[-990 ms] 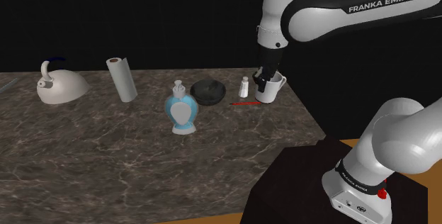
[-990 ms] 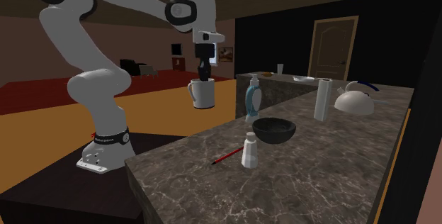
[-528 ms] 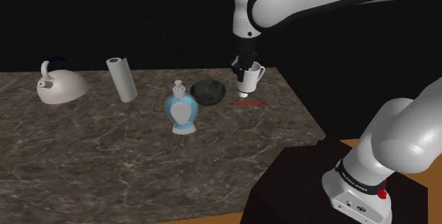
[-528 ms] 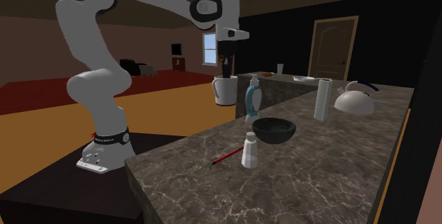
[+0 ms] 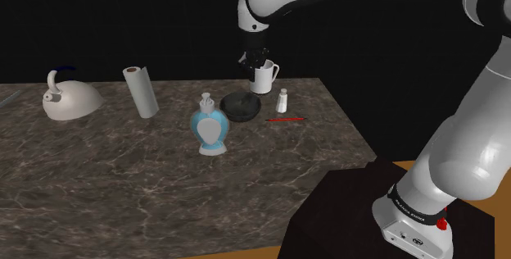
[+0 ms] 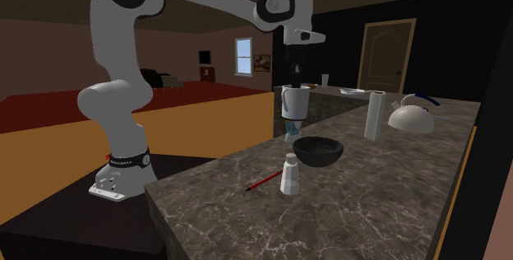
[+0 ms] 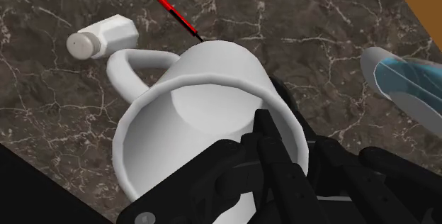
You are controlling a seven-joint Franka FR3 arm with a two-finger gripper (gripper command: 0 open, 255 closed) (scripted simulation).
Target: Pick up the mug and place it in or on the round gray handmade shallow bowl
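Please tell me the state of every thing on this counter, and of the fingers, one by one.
fingers: shut on the mug's rim.
mug: held in the air, upright, empty.
dark bowl: on the counter, empty.
soap dispenser: upright.
paper roll: upright.
kettle: upright.
small bottle: upright.
red pen: lying flat.

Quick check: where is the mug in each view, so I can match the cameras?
Shoulder view: mug in the air, up and right of the dark bowl.
Second exterior view: mug above the bowl, slightly left.
Wrist view: mug clasped by the hand.
Shared landmark: white shaker.
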